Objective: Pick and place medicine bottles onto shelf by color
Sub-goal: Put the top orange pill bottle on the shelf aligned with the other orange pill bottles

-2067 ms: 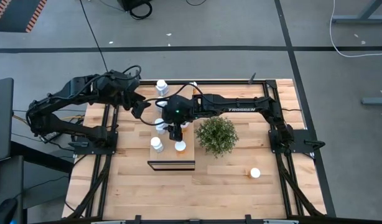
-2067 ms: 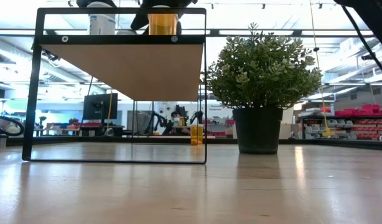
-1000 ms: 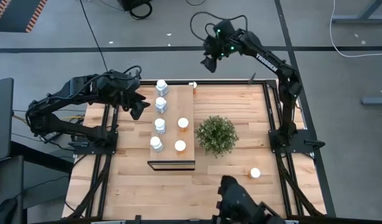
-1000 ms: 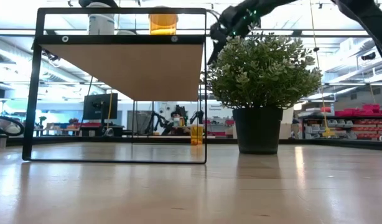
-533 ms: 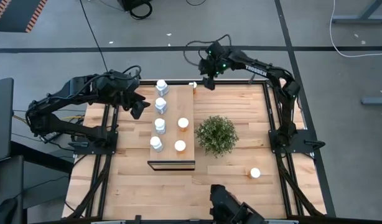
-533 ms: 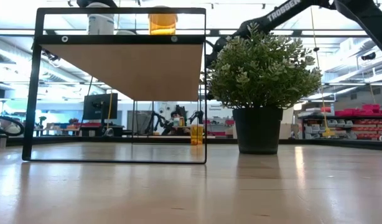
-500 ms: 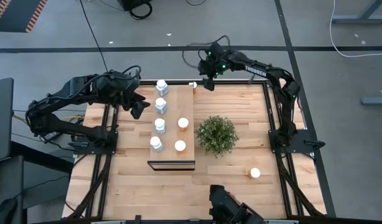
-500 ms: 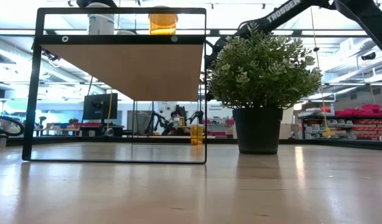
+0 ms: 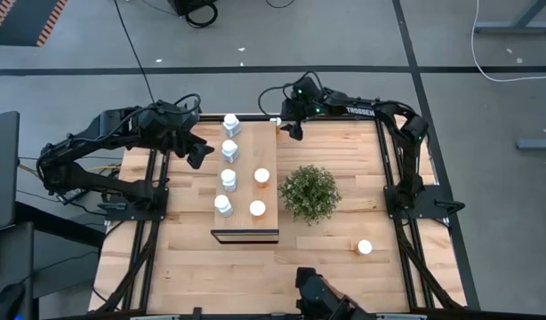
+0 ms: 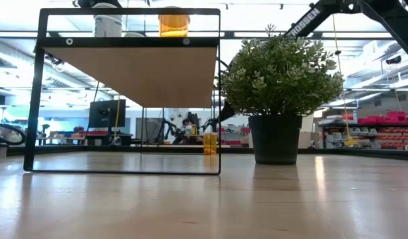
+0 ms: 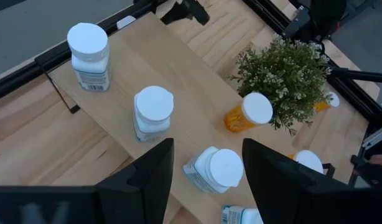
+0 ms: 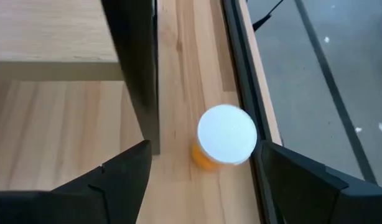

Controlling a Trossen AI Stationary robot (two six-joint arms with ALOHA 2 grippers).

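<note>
Your right tool (image 12: 200, 180), spread wide, hangs over an orange bottle (image 12: 225, 138) by the tabletop (image 12: 66, 155) edge, top middle of the high view.

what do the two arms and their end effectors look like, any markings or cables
Both arms are dark, nearly black, built of jointed tubular links on black frames at the table's sides. The right arm carries white TROSSEN lettering, a green light near its wrist and a looping black cable. The left arm shows thin yellowish wires near its base. Each end effector has two flat dark fingers.
</note>
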